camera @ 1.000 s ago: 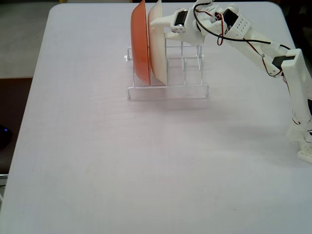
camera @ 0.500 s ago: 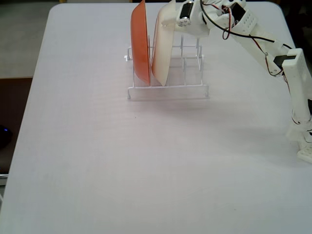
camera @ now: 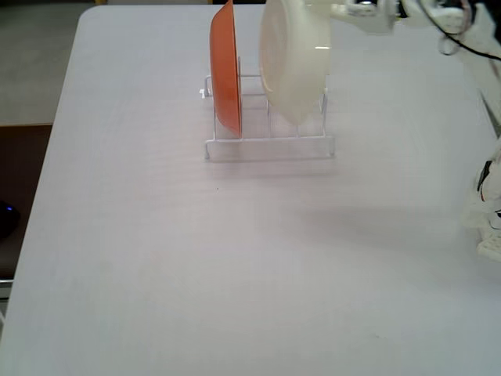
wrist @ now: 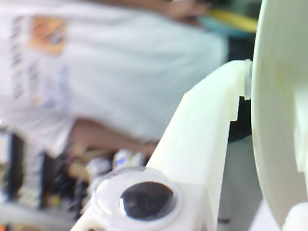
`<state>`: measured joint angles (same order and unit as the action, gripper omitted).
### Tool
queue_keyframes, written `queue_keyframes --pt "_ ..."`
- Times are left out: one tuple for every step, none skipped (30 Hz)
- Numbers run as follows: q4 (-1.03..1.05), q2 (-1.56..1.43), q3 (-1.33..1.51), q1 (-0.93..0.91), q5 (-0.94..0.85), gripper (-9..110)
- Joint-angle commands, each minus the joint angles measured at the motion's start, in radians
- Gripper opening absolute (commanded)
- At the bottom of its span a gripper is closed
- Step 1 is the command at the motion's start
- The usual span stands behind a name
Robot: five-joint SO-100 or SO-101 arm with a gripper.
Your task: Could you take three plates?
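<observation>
The cream-white plate (camera: 291,59) stands on edge, held at its upper rim by my gripper (camera: 332,12), which is shut on it. Its lower edge hangs at the wire rack (camera: 270,145); I cannot tell whether it touches. In the wrist view the plate (wrist: 279,120) fills the right edge, pinched against a white finger (wrist: 202,139). The orange plate (camera: 226,66) stands upright in the rack's left slot. A yellow (wrist: 238,20) and a blue-green (wrist: 219,26) blurred shape, perhaps the other two plates, show at the top of the wrist view by a person's hand.
The white table (camera: 196,258) spreads in front of the rack. My arm and cables (camera: 470,39) run along the right edge, with the base (camera: 489,227) lower right. A person in a white shirt (wrist: 120,72) is blurred behind.
</observation>
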<state>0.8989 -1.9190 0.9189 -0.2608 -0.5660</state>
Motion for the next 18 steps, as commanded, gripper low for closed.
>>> queue_keyframes --pt "-0.055 -0.241 0.067 0.087 0.028 0" --pt "-0.058 -0.272 0.087 0.114 0.041 0" --pt "-0.064 -0.302 0.110 0.144 0.055 0" --pt "-0.071 -0.328 0.132 0.175 0.071 0" --pt "-0.075 -0.353 0.150 0.209 0.097 0" --pt "-0.087 -0.373 0.170 0.244 0.123 0" --pt "-0.103 -0.387 0.181 0.284 0.135 0" --pt "-0.126 -0.396 0.192 0.325 0.141 0" --pt "-0.153 -0.397 0.201 0.364 0.150 0" --pt "-0.183 -0.399 0.209 0.397 0.161 0" --pt "-0.212 -0.400 0.210 0.430 0.167 0" --pt "-0.245 -0.396 0.210 0.459 0.167 0" --pt "-0.278 -0.380 0.212 0.485 0.175 0" --pt "-0.307 -0.360 0.212 0.505 0.189 0" --pt "-0.341 -0.341 0.212 0.525 0.201 0" --pt "-0.380 -0.318 0.212 0.543 0.213 0" --pt "-0.423 -0.290 0.212 0.557 0.224 0" --pt "-0.471 -0.264 0.212 0.566 0.232 0"
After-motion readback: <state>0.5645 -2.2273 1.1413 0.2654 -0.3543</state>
